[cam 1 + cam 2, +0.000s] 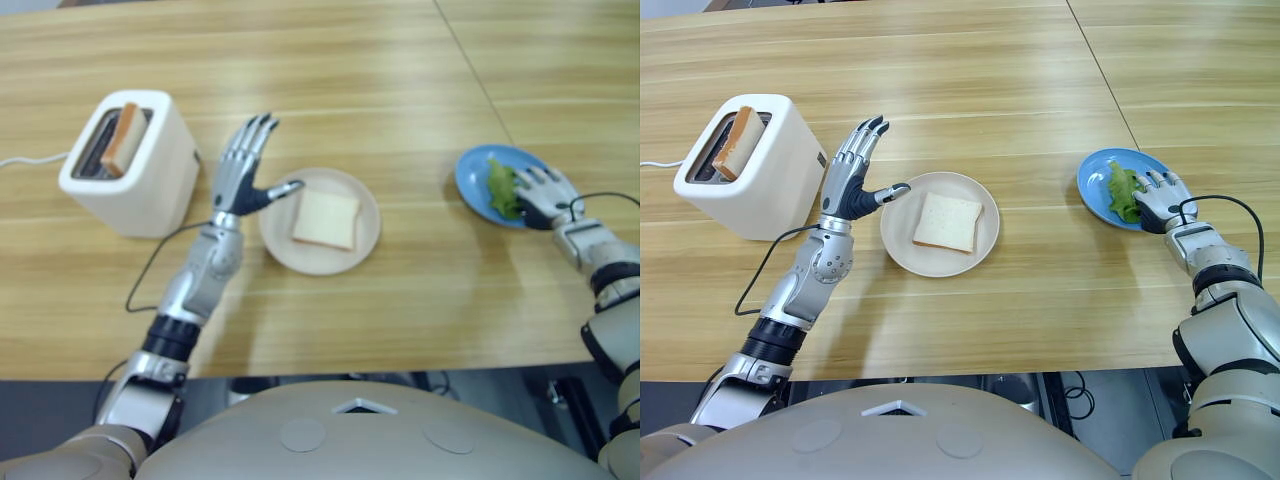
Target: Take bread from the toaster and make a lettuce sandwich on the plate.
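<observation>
fingers (862, 138) spread on left hand (845, 190) beside plate (902, 250); right hand (1160, 207) on lettuce (1120, 192), grip unclear.

A white toaster (130, 170) holds one bread slice (122, 138) in a slot. The left hand (240, 175), fingers spread, stands between the toaster and a beige plate (280, 240) bearing a second slice (326, 219). The right hand (548, 197) lies on a blue dish (472, 175), just beside the lettuce (500, 188).

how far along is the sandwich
Done: one bread slice lies on the tan plate. In hand: the right hand is at the lettuce on the blue plate; the left hand is open, empty. Left: lettuce onto the bread, then the second slice from the toaster.
</observation>
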`<state>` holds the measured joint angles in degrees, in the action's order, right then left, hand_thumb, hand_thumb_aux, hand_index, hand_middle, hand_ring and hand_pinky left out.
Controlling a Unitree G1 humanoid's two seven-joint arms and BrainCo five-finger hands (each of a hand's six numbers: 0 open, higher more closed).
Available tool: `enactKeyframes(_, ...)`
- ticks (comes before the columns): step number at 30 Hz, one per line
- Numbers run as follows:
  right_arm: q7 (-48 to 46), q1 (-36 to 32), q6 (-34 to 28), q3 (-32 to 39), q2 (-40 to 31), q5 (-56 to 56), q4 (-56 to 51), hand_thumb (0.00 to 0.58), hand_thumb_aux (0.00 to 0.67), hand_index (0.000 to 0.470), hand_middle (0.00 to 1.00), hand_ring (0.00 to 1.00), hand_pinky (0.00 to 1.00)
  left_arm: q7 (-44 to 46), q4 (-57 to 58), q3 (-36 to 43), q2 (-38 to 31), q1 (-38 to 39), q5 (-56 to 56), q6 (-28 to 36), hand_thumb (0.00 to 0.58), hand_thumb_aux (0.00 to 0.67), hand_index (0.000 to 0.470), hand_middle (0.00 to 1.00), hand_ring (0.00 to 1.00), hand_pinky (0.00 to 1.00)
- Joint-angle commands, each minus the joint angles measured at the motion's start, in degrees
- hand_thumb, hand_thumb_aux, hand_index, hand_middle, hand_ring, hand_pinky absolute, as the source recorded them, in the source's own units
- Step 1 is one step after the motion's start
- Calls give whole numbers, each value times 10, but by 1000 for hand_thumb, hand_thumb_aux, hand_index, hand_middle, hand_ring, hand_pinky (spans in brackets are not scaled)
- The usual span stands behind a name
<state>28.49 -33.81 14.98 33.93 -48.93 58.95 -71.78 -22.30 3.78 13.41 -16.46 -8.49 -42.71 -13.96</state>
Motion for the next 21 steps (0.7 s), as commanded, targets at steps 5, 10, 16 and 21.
enactKeyframes(5, 1, -1, 21, -6, -15, -30, 16, 580, 670, 460, 847, 847, 847, 6, 8, 0, -3, 5, 1, 4, 0, 0, 0, 0, 0, 0)
enactKeyframes(10, 26, 9, 43, -26, -45, -53, 83, 580, 670, 460, 1000, 1000, 1000, 1, 14, -6, -3, 4, 10, 0, 0, 0, 0, 0, 0, 0)
enactKeyframes(16, 18, 68, 28, -76, -89, -68, 297, 580, 670, 460, 1000, 1000, 1000, -4, 30, -28, -11, -3, 33, -9, 0, 0, 0, 0, 0, 0)
enactKeyframes(21, -43, 101, -12, -120, -80, -63, 506, 580, 670, 460, 1000, 1000, 1000, -8, 39, -45, -11, -9, 53, -19, 0, 0, 0, 0, 0, 0)
